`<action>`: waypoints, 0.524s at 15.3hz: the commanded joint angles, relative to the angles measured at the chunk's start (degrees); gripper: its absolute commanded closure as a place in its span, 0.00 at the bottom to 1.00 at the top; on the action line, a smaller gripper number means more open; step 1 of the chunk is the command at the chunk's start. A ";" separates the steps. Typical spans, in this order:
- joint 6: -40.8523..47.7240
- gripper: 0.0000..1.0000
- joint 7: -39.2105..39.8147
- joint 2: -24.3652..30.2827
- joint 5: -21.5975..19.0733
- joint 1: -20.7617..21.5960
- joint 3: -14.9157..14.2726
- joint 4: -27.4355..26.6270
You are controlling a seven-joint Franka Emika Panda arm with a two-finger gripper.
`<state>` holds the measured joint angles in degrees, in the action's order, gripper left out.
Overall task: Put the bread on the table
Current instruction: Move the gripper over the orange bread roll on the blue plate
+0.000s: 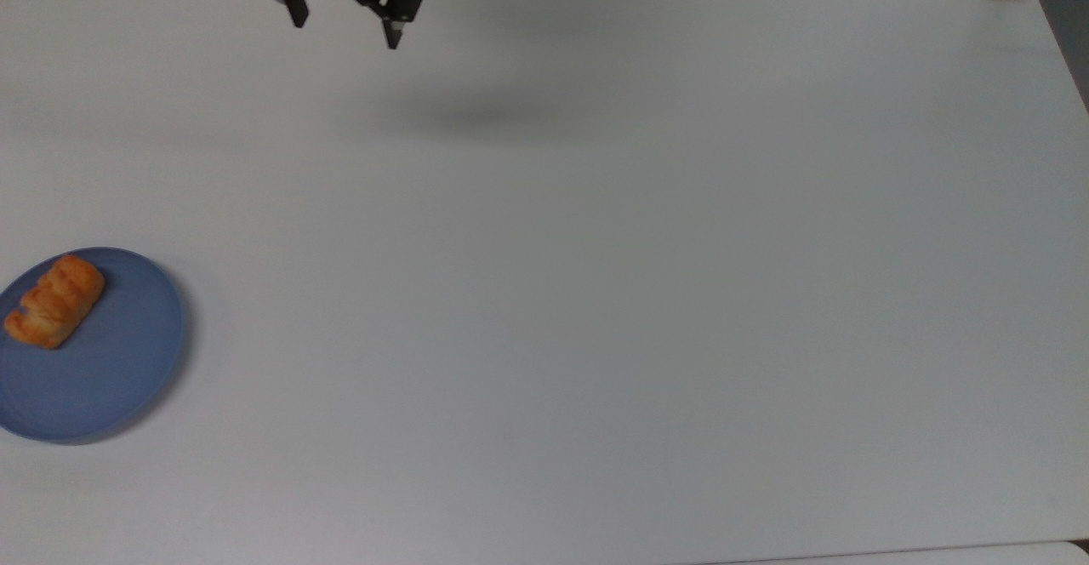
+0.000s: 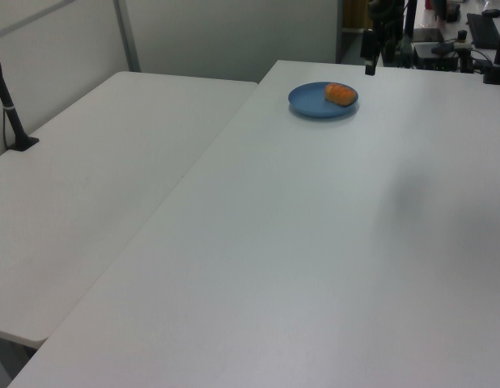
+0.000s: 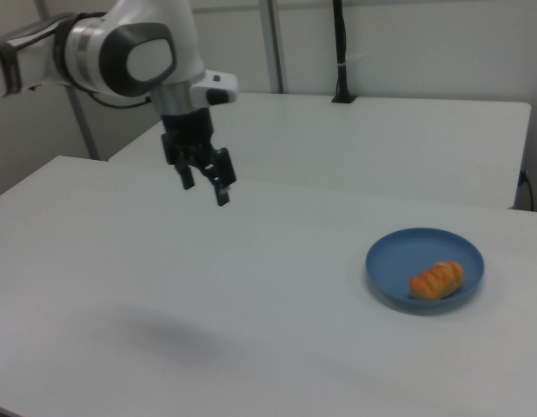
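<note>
The end effector point(image 1: 344, 27) is held high over the white desk point(image 1: 595, 293) with its fingers spread wide and empty, well apart from the bread point(image 1: 54, 301), which is left lying on the blue plate point(image 1: 111, 378), ungrasped.

Below the gripper point(image 3: 205, 191) we see a smooth, matt white table point(image 1: 595, 293). The claw itself looks like matt black plastic, its arm point(image 3: 129, 52) glossy white. Well away from it, a smooth blue plate point(image 1: 111, 378) carries the bread point(image 1: 54, 301) with its ridged, golden crust.
</note>
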<state>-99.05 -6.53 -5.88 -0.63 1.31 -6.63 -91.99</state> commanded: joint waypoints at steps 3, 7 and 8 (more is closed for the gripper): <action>-4.98 0.00 -0.49 -14.76 -0.51 -6.48 -2.24 13.76; -21.23 0.00 -6.29 -21.18 -0.16 -10.26 -3.83 14.04; -26.49 0.00 -8.65 -23.19 -0.16 -11.23 -4.70 14.21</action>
<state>-117.52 -9.98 -24.36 -0.62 -8.65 -9.85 -80.44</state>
